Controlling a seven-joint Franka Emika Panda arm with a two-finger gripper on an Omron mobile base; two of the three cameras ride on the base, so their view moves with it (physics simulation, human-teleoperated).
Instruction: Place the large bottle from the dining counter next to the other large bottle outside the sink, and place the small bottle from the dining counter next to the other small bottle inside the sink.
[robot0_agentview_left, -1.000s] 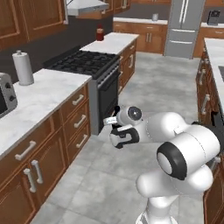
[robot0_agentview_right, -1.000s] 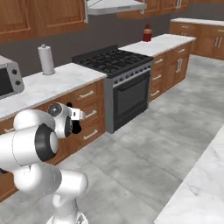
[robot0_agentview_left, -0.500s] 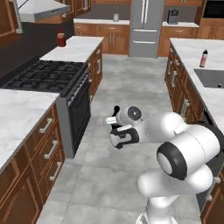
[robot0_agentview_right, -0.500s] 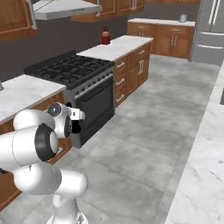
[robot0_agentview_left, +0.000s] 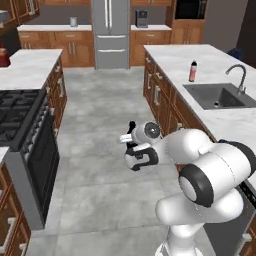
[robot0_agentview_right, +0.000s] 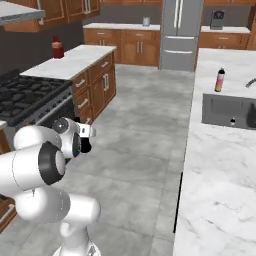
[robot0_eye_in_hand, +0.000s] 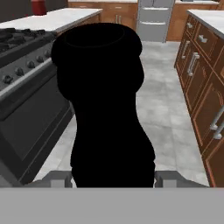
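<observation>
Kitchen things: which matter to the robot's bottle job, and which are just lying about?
Job: black bottle, held in the gripper; pink bottle beside the sink.
Lying about: stove, fridge, red canister on the far counter.

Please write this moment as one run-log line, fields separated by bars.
phase: carrying | claw: shut on black bottle | pink bottle: upright on counter beside sink | black bottle: not yet placed

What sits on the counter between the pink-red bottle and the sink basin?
Nothing: in the left base view, bare white marble separates the pink-red straight-sided bottle from the dark grey recessed sink.
</observation>
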